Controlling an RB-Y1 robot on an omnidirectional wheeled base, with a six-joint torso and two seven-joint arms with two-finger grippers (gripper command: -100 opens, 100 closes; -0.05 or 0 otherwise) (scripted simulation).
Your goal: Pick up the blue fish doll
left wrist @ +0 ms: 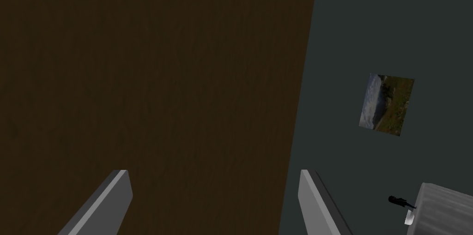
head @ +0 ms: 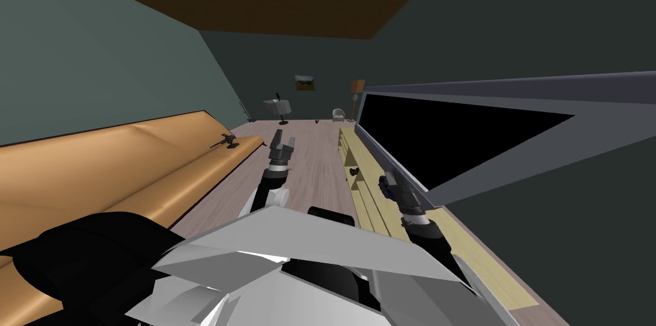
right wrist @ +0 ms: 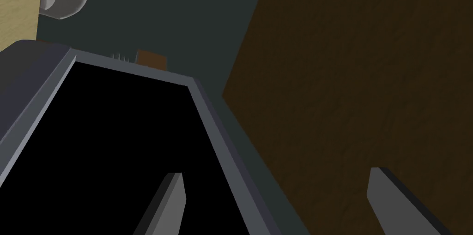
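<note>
Both grippers stood open and empty. Left gripper [head: 282,143] hung over the pale plank floor [head: 314,168], parked clear of the work. Right gripper [head: 394,186] reached to the long light-wood cabinet [head: 370,210] under the grey-framed black screen [head: 461,143], because the small blue fish doll [head: 384,184] lay there, just beside its fingers. Those aimed above it, so I judged no grasp yet.

Open floor [head: 314,162] runs far between the sofa [head: 128,168] at left and the shelf unit [head: 370,208] at right. The black screen [head: 448,143] seemingly crowds the shelf top.
</note>
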